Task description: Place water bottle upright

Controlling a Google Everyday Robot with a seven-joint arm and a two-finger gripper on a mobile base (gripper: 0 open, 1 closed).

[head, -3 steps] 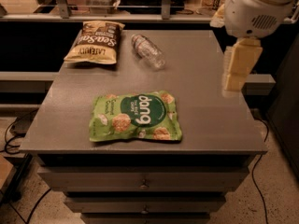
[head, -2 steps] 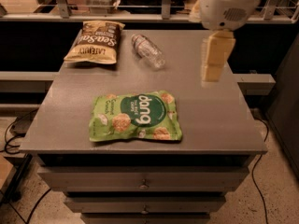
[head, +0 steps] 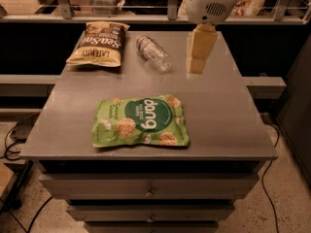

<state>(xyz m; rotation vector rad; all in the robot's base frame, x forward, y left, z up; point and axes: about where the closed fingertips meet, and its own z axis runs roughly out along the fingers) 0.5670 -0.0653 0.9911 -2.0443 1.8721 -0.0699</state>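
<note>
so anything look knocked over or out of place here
The small clear ribbed plastic water bottle lies on its side at the back of the grey table, not upright. The cream gripper hovers just right of it.

Gripper (head: 196,66), top of view, right of centre: pale cream, blocky, stepped in two segments that narrow toward the tip. Directly above it, a rounded white wrist housing (head: 196,8) bears a dark dotted vent grille (head: 214,8).

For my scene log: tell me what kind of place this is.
Probably a robotics lab: grey drawer cabinet, green snack bag, brown snack bag, water bottle lying down. The gripper hangs beside the bottle.
</note>
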